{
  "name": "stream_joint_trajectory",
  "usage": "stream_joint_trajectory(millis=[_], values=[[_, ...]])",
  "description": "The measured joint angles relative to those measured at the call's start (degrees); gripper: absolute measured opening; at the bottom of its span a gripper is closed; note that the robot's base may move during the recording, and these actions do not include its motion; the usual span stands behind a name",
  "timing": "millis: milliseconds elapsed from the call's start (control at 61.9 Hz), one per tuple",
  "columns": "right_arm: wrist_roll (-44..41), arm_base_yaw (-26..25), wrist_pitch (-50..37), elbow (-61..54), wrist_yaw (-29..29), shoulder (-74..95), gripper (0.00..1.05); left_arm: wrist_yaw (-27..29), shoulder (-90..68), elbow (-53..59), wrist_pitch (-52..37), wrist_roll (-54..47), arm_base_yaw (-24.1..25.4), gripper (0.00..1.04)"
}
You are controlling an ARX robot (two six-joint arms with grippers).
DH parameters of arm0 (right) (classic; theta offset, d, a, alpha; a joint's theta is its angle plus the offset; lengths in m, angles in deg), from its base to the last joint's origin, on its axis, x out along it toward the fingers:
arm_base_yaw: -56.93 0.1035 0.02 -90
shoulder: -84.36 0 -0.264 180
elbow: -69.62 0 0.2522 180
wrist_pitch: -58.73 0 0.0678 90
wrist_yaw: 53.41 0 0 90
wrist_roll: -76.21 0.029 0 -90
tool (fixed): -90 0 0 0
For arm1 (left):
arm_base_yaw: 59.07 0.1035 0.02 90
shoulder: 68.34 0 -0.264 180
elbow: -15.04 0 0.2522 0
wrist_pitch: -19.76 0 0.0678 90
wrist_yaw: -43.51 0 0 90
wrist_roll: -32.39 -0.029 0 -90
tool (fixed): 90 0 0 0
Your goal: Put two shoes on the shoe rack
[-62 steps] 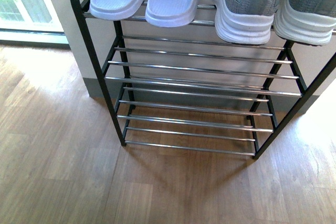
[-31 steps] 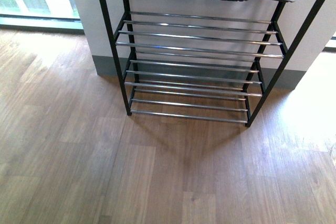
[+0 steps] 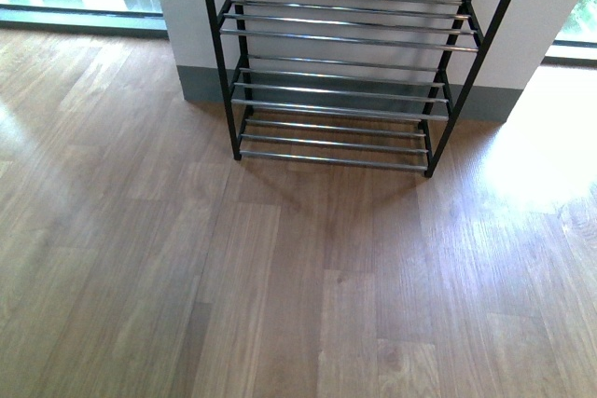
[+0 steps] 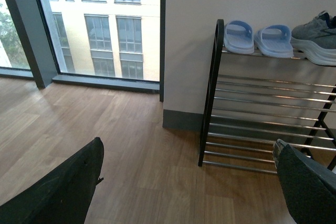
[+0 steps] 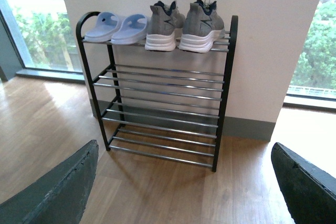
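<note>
1. Left gripper (image 4: 184,182): spread wide and empty. Its two dark fingers frame bare wood-plank floor (image 3: 280,286) in the left wrist view. Neither arm shows in the front view.
2. Right gripper (image 5: 181,182): likewise spread and holding nothing, with only floor between its fingers.
3. Tall black metal-framed shoe rack with chrome bar tiers (image 5: 157,95): stands on the floor against a white wall, ahead of both grippers and well apart from them. The right wrist view faces it squarely; the left wrist view sees it off to one side, so the right arm is judged better aligned.
4. Pair of pale blue moulded slides (image 5: 115,27): on the top tier at the left end, side by side, long axes running front to back across the bars.
5. Pair of grey knit lace-up sneakers with white soles (image 5: 184,30): on the top tier at the right end, just beside the slides, heels toward the front edge, same front-to-back axis.
6. Judgement: the placing appears complete; no coming grasp is indicated.
7. Change from one second ago: the front view then showed the top tier and the shoes close up; now only the lower tiers (image 3: 340,90) remain in frame, farther off, with far more floor visible.
</note>
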Motion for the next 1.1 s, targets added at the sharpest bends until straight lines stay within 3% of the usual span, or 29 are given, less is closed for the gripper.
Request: stream_joint_trajectory(millis=[1099], values=[[0.0, 0.0, 0.0, 0.0, 0.2, 0.0, 0.95, 0.0, 0.0, 0.0, 0.0, 0.0, 0.0, 0.95]])
